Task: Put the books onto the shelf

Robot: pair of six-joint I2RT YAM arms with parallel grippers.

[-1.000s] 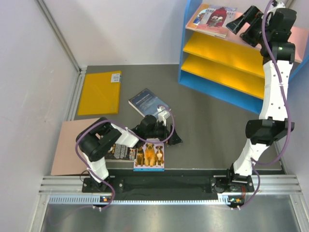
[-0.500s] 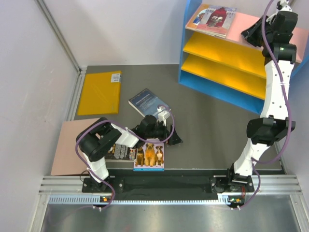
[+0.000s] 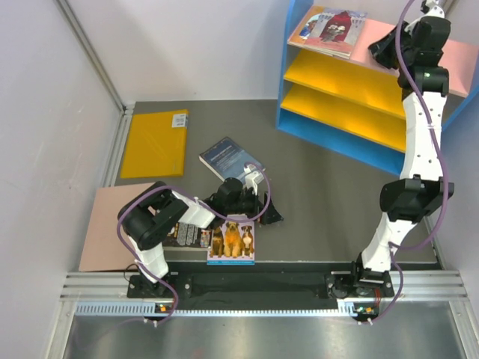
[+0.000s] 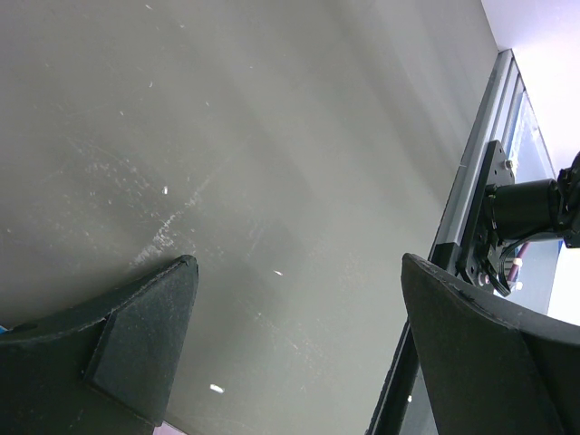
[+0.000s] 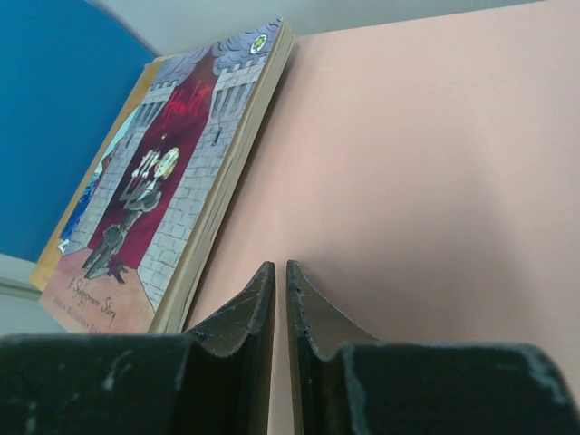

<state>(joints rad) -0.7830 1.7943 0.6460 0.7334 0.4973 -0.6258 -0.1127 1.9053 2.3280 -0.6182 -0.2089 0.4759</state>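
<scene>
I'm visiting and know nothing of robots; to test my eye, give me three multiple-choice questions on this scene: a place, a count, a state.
1. Where does the castle-cover book lie? A on the pink top board; B on a yellow inner shelf; C on the table.
2. How many dogs are on the blue book? A one; B three; C five.
3. The right gripper is: A wide open; B shut, empty; C shut on a book.
Answers: 1 A, it lies flat on that board; 2 B, three sit side by side; 3 B, its fingers nearly meet with nothing between.
</scene>
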